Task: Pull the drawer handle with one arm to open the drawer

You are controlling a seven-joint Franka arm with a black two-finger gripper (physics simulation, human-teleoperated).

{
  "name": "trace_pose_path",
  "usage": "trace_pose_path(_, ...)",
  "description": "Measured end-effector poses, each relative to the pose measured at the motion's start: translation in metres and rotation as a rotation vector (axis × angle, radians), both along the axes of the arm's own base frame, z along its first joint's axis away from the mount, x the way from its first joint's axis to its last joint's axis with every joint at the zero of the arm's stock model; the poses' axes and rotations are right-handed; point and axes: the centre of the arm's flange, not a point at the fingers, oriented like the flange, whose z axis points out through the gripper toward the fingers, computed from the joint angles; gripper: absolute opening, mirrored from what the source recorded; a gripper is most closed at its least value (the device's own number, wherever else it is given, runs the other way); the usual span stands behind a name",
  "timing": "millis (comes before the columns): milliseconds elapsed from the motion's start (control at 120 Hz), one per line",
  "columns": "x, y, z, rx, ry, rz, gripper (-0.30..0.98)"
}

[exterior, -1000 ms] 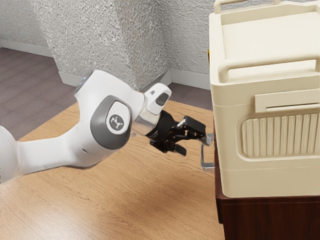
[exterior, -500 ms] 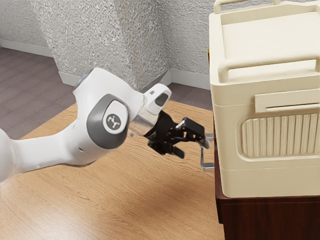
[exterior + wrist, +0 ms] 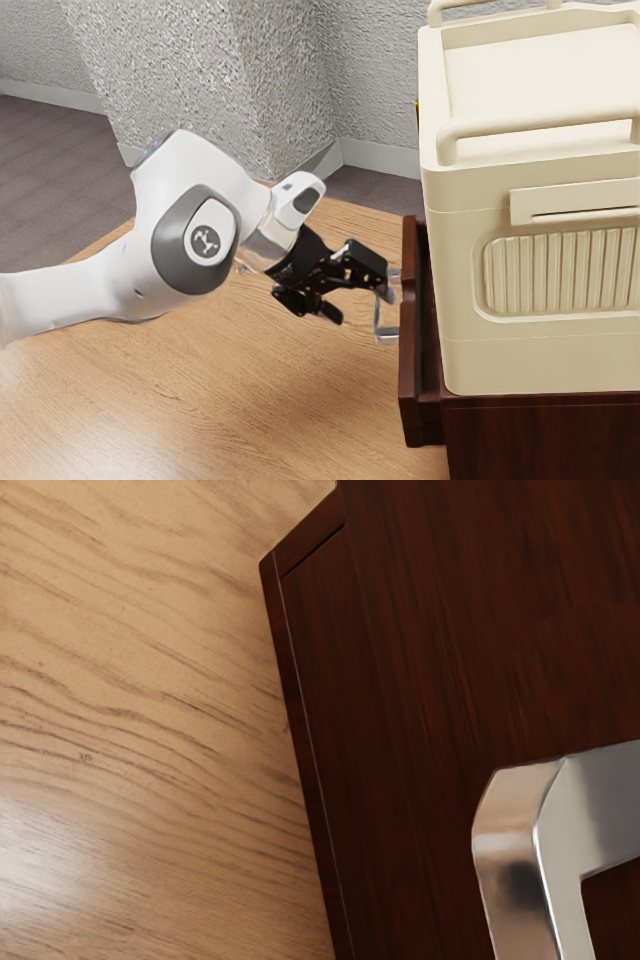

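**Drawer front [image 3: 408, 350] partly out, one finger hooked at the handle [image 3: 380, 328]**

The black two-finger gripper [image 3: 360, 303] has its fingers spread, and it does not pinch the handle from two sides. The finger nearer to the cream storage box [image 3: 462, 355] reaches to the metal bar, and its tip seems to be between the bar and the drawer front; whether it touches, I cannot tell surely. The other finger stands apart, on the arm's side of the bar.

The handle lies just ahead of the gripper, toward the exterior view's right, its long bar parallel to the drawer front. The front stands out from the dark wooden cabinet [image 3: 545, 435], so I judge the pulling is underway. The next move should go straight back toward the arm, across the bar; a sideways drift could let the tip slip off.
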Motion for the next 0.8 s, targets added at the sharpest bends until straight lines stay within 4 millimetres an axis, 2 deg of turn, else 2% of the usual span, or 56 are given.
trace_pose_path(800, -0.031, 0.065, 0.001, 0.059, 0.070, 0.088, 0.69)
